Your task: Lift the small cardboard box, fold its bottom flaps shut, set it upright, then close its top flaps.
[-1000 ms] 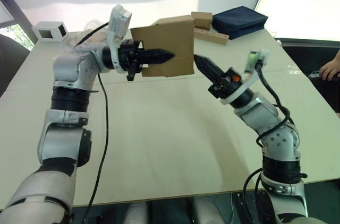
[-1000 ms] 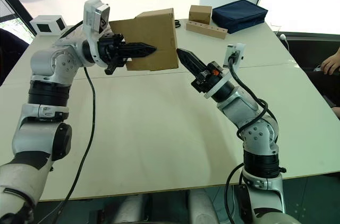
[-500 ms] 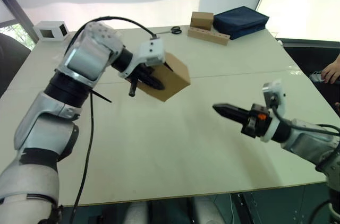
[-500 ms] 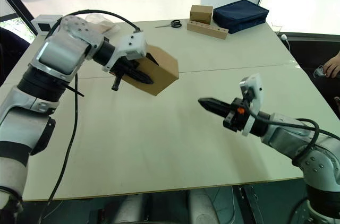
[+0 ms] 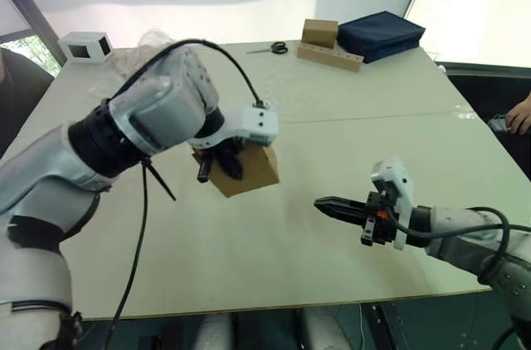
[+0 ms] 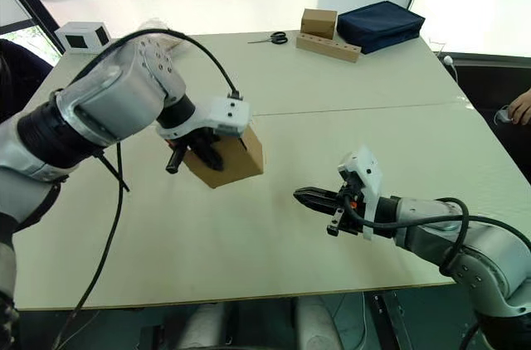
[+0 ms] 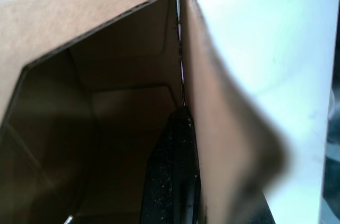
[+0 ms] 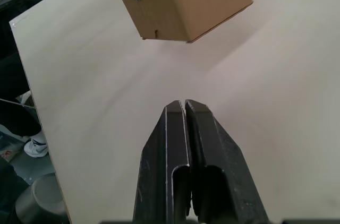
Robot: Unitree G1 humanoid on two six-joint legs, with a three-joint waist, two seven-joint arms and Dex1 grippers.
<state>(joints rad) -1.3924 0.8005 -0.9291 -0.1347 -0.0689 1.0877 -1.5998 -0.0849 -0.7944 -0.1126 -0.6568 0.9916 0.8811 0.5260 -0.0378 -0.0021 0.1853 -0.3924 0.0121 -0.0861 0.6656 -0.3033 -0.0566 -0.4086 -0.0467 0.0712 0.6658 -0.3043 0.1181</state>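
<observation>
The small cardboard box (image 5: 249, 169) is plain brown and hangs tilted just above the table (image 5: 332, 143), left of centre. My left gripper (image 5: 221, 166) is shut on one of its walls from the open end. In the left wrist view one black finger (image 7: 178, 181) lies inside the box (image 7: 106, 107) against that wall. The top flaps are hidden behind the gripper in the eye views. My right gripper (image 5: 320, 203) is shut and holds nothing. It hovers low over the table to the right of the box and points at it. The right wrist view shows its fingertips (image 8: 175, 108) pressed together, with the box (image 8: 186, 1) ahead.
At the table's far edge stand a tan cube-like box (image 5: 319, 32), a wooden block (image 5: 330, 56), a navy bag (image 5: 377, 33) and scissors (image 5: 270, 48). A white box with a dark window (image 5: 85, 46) and crumpled plastic (image 5: 149, 40) sit far left. A person's hand (image 5: 521, 114) is at the right edge.
My left arm has swung the box down from high over the table to just above it. My right gripper has drawn back and dropped low at the front right, still shut.
</observation>
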